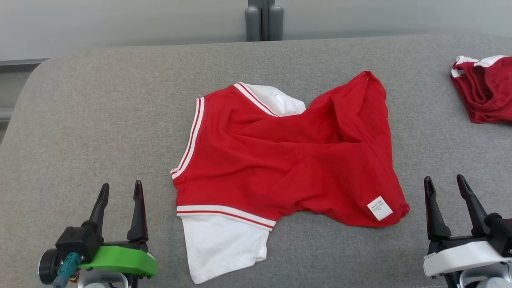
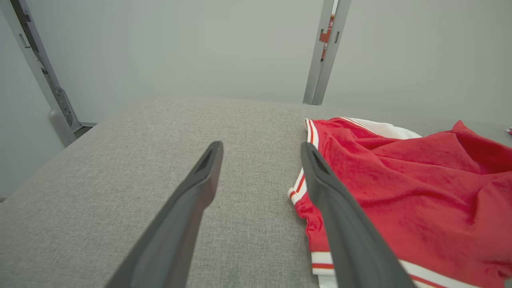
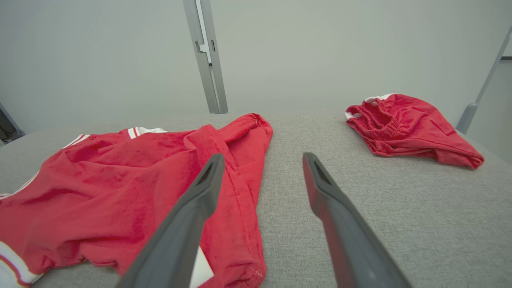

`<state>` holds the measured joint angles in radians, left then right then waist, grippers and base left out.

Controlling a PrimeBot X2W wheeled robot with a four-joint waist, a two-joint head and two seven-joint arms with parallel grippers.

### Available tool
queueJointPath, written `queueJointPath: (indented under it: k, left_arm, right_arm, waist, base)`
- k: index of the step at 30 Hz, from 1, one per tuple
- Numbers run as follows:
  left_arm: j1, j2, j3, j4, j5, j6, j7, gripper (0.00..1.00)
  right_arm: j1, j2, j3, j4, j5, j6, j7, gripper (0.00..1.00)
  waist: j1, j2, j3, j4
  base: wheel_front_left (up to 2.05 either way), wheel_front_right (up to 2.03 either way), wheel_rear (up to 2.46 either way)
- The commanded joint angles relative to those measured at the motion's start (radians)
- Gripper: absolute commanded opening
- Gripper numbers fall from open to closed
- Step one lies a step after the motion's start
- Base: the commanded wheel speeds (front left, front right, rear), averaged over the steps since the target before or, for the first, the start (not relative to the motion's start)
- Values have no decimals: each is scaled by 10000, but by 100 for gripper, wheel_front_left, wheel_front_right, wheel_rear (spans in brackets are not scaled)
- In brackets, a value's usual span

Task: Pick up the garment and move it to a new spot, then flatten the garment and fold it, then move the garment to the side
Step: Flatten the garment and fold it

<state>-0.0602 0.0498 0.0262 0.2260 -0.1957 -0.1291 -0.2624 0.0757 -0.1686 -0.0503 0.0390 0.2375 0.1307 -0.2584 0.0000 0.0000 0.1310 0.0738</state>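
garment [image 1: 280, 160] rumpled mid-table, long axis L-R | L gripper [image 1: 121, 190] spread, empty, just L of sleeve edge, nearer | R gripper [image 1: 444, 184] spread, empty, near tagged hem corner
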Motion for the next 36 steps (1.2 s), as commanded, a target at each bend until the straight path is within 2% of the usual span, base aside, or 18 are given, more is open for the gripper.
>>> queueJointPath:
  k: [1,17,36]
  left_arm:
    - [142,23,57,-31,43,-24,-28,100]
    - [588,115,223,-122,212,-24,-28,100]
    - [693,207,208,-60,232,-24,-28,100]
  right_arm:
    - [122,49,-35,-74,-88,0,-76,100]
    - [363,365,192,-241,-341,0,-72,100]
    - [430,438,435,-316,-359,0,-69,100]
  waist:
    - [0,0,-148,0]
    - [0,0,-717,82]
    - [0,0,-958,60]
  base:
    - [0,0,0]
    - [0,0,0]
    - [0,0,0]
